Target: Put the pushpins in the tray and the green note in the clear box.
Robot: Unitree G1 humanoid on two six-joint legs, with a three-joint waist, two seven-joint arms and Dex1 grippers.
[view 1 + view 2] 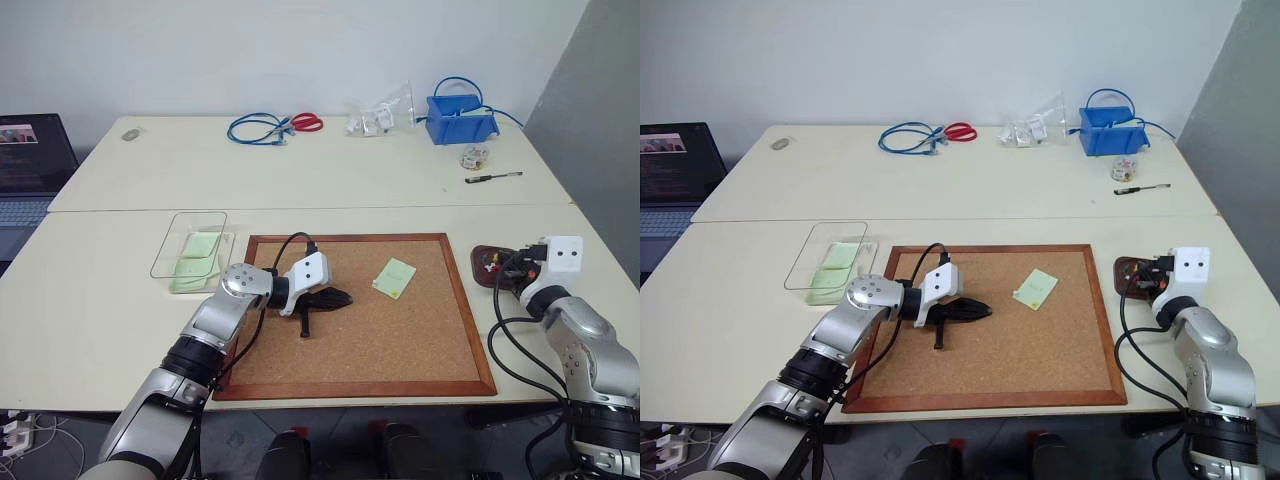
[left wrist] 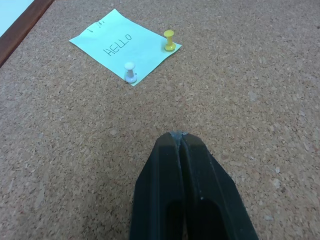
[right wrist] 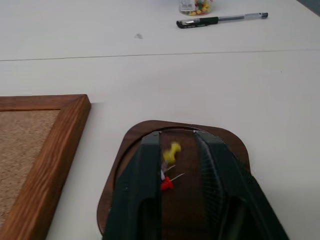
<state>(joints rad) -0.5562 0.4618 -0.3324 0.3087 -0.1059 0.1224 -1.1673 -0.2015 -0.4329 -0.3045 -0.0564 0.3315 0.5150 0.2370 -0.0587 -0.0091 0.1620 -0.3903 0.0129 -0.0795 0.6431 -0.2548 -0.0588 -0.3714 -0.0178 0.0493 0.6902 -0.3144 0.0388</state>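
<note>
1. Right wrist view: the right gripper (image 3: 177,165) hangs with its fingers parted over the tray (image 3: 230,142), low in the frame; a yellow pushpin (image 3: 172,152) blurs between them above a red pushpin (image 3: 166,184).
2. The left gripper (image 2: 181,137) is closed and empty over the cork board (image 2: 250,75).
3. The green note (image 2: 125,45) sits upper left in the left wrist view, pinned by a second yellow pin (image 2: 169,40) and a white pin (image 2: 130,71).
4. The clear box (image 1: 190,240) lies left of the board.

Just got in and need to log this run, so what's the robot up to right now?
It is clearing pushpins off the cork board. The right claw hangs open over the tray, where a yellow pushpin is blurred between its fingers and a red pushpin already lies. The left claw is shut over the board, aimed at a green note marked HELLO, pinned by a white pushpin and another yellow one. The clear box already holds green paper.
</note>
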